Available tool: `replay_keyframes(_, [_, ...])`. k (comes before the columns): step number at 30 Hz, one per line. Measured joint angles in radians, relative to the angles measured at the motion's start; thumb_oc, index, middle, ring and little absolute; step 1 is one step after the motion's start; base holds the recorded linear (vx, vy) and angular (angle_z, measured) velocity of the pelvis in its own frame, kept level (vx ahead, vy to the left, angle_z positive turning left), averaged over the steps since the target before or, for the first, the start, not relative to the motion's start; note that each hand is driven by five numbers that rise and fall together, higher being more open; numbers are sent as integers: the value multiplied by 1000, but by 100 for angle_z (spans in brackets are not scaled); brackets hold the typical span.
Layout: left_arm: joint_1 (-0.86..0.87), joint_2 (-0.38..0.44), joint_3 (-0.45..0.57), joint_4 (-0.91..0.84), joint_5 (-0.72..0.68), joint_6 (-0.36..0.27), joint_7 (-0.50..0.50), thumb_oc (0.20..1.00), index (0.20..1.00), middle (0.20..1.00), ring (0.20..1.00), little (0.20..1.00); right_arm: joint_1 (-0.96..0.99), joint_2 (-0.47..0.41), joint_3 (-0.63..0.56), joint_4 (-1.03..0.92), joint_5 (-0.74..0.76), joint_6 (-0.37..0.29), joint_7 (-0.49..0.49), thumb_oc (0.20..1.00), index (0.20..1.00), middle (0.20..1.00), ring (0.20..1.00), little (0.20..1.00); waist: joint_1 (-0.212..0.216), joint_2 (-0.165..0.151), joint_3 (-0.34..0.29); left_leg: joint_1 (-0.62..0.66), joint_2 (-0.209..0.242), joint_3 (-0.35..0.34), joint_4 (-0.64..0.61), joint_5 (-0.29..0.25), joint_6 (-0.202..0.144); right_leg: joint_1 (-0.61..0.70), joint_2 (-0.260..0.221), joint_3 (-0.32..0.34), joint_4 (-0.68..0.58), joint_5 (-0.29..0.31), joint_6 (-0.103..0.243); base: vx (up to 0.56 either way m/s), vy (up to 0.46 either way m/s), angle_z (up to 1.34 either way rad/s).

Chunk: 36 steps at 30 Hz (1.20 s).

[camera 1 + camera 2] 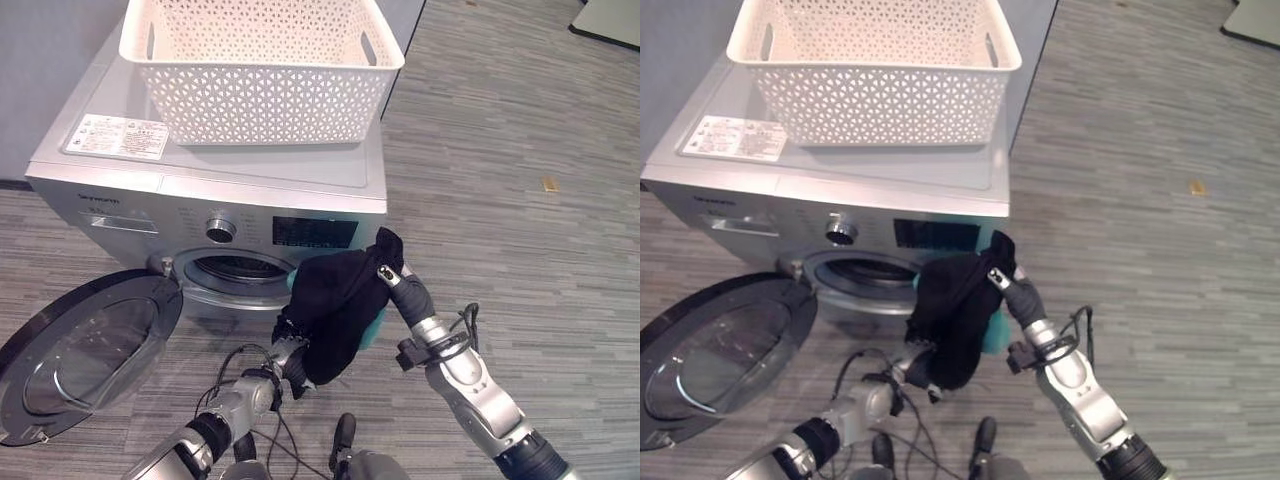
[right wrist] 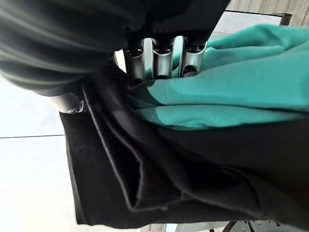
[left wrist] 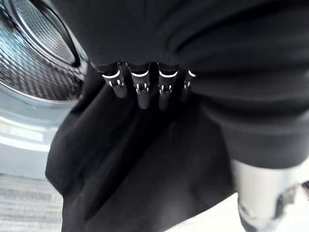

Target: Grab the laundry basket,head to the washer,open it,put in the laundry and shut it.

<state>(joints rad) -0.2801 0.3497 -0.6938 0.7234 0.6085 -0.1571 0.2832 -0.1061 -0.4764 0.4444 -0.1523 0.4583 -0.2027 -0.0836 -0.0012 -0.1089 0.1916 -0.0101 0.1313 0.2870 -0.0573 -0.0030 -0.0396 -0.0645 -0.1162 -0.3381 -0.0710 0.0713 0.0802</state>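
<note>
Ahead, washer [image 1: 240, 170] door [image 1: 85, 345] swung wide, right hand gripping laundry [image 1: 335, 300] beside opening [image 1: 235, 270]

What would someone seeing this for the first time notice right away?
Probably the black garment bunched with teal cloth, held up by the right hand just in front of the washer's drum opening. Next, the round washer door swung wide open to the left, and the white laundry basket sitting on top of the washer.

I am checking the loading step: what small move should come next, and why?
Probably carry the black garment and teal cloth forward into the drum opening: the right hand holds the bundle just outside it, and the door hangs open.
</note>
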Motion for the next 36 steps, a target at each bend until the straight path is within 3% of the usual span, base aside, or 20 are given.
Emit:
replay_keyframes(3, [188, 127, 143, -254, -8, -20, -1, 1000, 1000, 1000, 1000, 1000, 24, -3, -45, -1, -1, 0, -2, 200, 200, 200, 200, 200, 23, 14, 23, -4, 7, -9, 2, 1, -2, 11, 10, -7, -15, 4, -5, 4, -32, 10])
replay_keyframes(6, [278, 199, 206, -294, -20, -26, -11, 1000, 1000, 1000, 1000, 1000, 15, -12, -79, -2, -1, 0, -2, 200, 200, 200, 200, 200, 59, 40, 40, -5, 10, -20, 1, 4, -6, 16, 11, -8, -15, 3, -6, 13, -15, 12])
replay_keyframes(10, [366, 199, 290, -350, -33, -38, -20, 1000, 1000, 1000, 1000, 1000, 24, -7, -101, -6, -1, 0, -2, 200, 200, 200, 200, 200, 73, 42, 42, -9, 7, -31, 0, 4, -6, 18, 10, -19, -15, 3, -6, 14, -4, 9])
replay_keyframes(19, [361, 112, 336, -376, -177, -52, -22, 1000, 1000, 1000, 1000, 1000, 50, 8, -109, -17, -1, 0, 0, 200, 200, 200, 200, 200, 67, 29, 46, -6, 0, -33, -17, 12, -19, 14, 7, -19, -16, 4, -3, 6, 0, 1])
replay_keyframes(21, [342, 76, 325, -326, -179, -51, -20, 1000, 1000, 1000, 1000, 1000, 54, 8, -108, -17, -1, 0, 0, 200, 200, 200, 200, 200, 67, 28, 46, -6, 0, -33, -17, 12, -19, 13, 8, -18, -16, 4, -3, 0, 0, 0])
replay_keyframes(23, [261, 27, 271, -167, -192, -43, 14, 1000, 1000, 1000, 1000, 1000, 51, 12, -99, -20, 1, 0, -2, 200, 200, 200, 200, 200, 55, 25, 42, -4, 0, -31, -17, 13, -20, 14, 9, -17, -16, 5, -4, -5, -5, -2])
replay_keyframes(28, [51, -158, 239, 233, -296, 20, 114, 1000, 1000, 1000, 1000, 1000, 40, 4, -10, -54, 23, 0, -5, 200, 200, 200, 200, 200, -9, -17, 16, 4, 3, -9, -19, 13, -20, 7, 12, 4, -15, 5, -5, -22, -17, -12])
replay_keyframes(32, [-12, -180, 219, 239, -372, 27, 150, 1000, 1000, 1000, 1000, 1000, 25, -13, 42, -87, 42, -17, -6, 200, 200, 200, 200, 200, -34, -42, -1, 8, 8, 2, -21, 13, -19, -5, 15, 28, -15, 9, -10, -27, -20, -19])
replay_keyframes(36, [-95, -200, 195, 261, -415, 26, 187, 1000, 1000, 1000, 1000, 1000, 6, -31, 70, -109, 81, -30, -14, 200, 200, 200, 200, 200, -46, -47, -4, 8, 13, 4, -21, 13, -20, -6, 19, 30, -15, 11, -12, -26, -34, -4])
